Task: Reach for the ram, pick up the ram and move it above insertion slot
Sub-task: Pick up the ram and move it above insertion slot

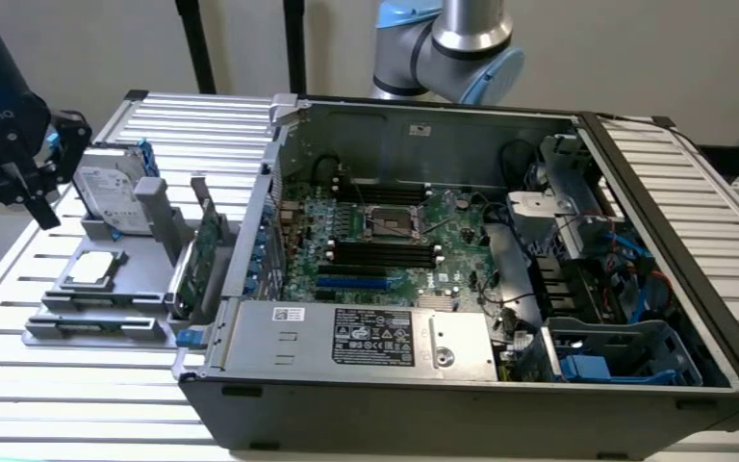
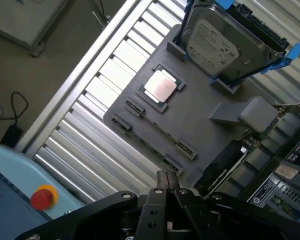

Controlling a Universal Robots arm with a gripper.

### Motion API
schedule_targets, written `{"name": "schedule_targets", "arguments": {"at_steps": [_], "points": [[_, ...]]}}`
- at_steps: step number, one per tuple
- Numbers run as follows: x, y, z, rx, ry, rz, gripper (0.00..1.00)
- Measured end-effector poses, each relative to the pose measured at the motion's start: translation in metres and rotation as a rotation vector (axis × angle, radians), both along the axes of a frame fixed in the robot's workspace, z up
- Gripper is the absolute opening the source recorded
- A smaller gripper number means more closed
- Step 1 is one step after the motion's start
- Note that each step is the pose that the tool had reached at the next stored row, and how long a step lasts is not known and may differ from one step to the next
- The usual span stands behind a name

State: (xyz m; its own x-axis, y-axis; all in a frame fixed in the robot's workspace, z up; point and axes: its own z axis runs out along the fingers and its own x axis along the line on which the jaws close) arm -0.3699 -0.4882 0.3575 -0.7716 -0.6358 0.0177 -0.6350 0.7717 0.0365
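- Light in the exterior view was bright, soft and even, and shadows on the table (image 1: 74, 385) were faint.
- The inside of the case (image 1: 472, 409) was dimmer, darkest around the bays at the exterior view's right.
- The power supply (image 1: 357, 337) carried a dull sheen.
- In the wrist view, the slats (image 2: 107, 82) beside the tray (image 2: 200, 120) glared almost white.
- The chip (image 2: 161, 86) shone pale, its surface washed out.
- The gripper (image 2: 167, 180) was nearly a black silhouette.

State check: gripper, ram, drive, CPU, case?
Gripper: shut, empty.
Ram: in its tray slot, not gripped.
Drive: tilted in its cradle.
CPU: flat on tray.
Case: open, side panel off.
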Motion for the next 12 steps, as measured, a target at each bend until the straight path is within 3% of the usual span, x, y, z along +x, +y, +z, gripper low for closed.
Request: {"name": "schedule_targets", "arguments": {"at_steps": [12], "points": [[0.0,0.0,-0.0003,-0.0001,0.0001,0.219,0.11]]}}
